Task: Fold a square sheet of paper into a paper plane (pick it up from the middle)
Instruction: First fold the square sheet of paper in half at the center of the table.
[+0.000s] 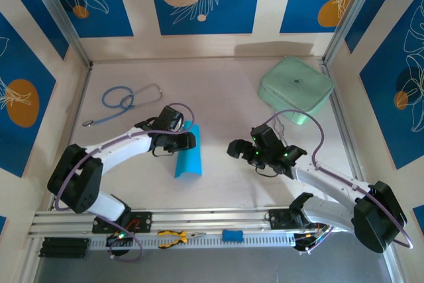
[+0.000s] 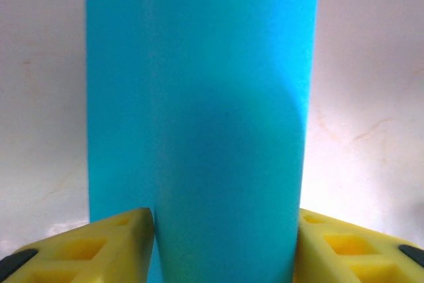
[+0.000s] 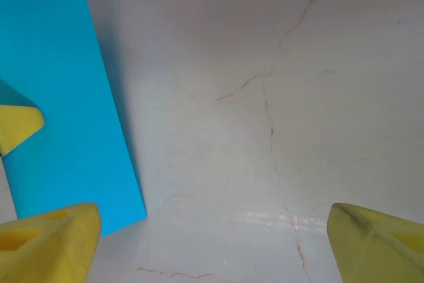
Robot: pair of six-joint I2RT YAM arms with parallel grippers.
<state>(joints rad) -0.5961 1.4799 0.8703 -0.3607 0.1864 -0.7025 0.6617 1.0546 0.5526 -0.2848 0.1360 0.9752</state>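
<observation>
Left pincer (image 2: 225, 233) straddles arched square sheet of paper (image 2: 225, 97), jaws touching it.

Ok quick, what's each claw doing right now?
Left gripper: closing on the square sheet of paper, which bows up.
Right gripper: open, holding nothing.

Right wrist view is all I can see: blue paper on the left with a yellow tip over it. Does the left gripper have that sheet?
Observer: Yes. The left wrist view has the square sheet of paper bowed up into a hump inside the left gripper, with both fingers touching its sides.
Operator: Is anything near my right gripper that I could hit?
Observer: The top view has a mint-green case beyond the right gripper, toward the far right corner and apart from it.
</observation>
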